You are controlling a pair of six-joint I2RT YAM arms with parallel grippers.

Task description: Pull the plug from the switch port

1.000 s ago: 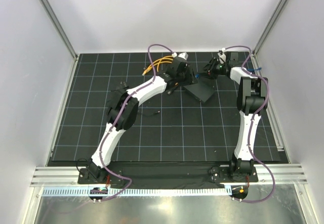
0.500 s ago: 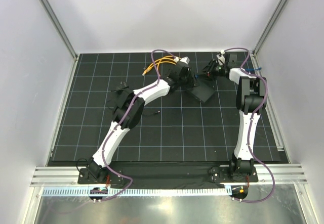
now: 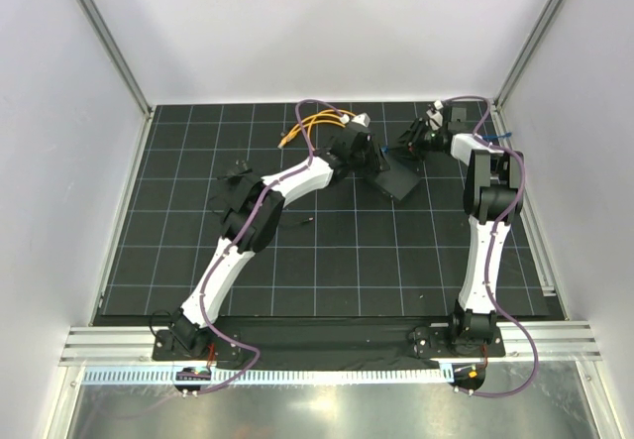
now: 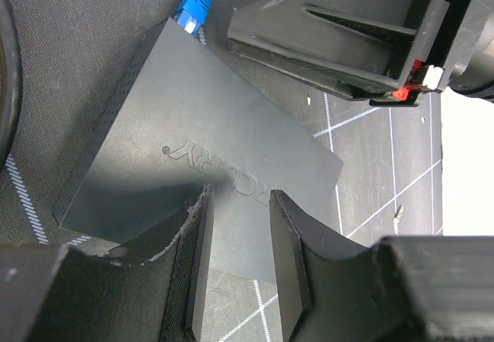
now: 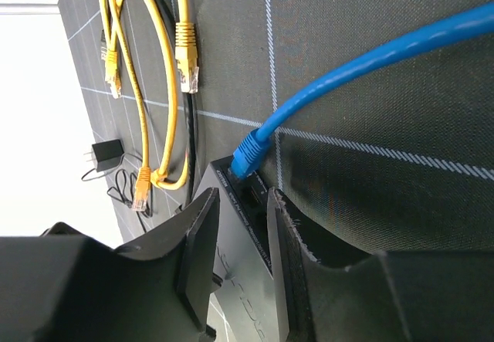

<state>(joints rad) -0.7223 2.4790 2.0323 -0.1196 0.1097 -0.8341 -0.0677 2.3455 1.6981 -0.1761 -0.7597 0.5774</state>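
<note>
The switch is a flat matte-black box (image 3: 398, 178) at the back of the mat. It fills the left wrist view (image 4: 208, 157). A blue plug (image 5: 248, 157) on a blue cable (image 5: 386, 56) sits in a port at the corner of the box's edge (image 5: 247, 265). The plug also shows in the left wrist view (image 4: 197, 2). My left gripper (image 4: 239, 265) is open over the box's near edge, fingers astride the lid. My right gripper (image 5: 243, 226) is open, its fingers just short of the plug and either side of the port edge.
Yellow network cables (image 5: 166, 87) lie coiled behind the box, also seen from above (image 3: 312, 122). A small black adapter with a thin wire (image 5: 104, 157) lies on the left of the mat (image 3: 236, 171). White walls and rails enclose the mat.
My left gripper has moved down closer to the box. My right gripper has shifted slightly at the port end. The plug stays in the port.
</note>
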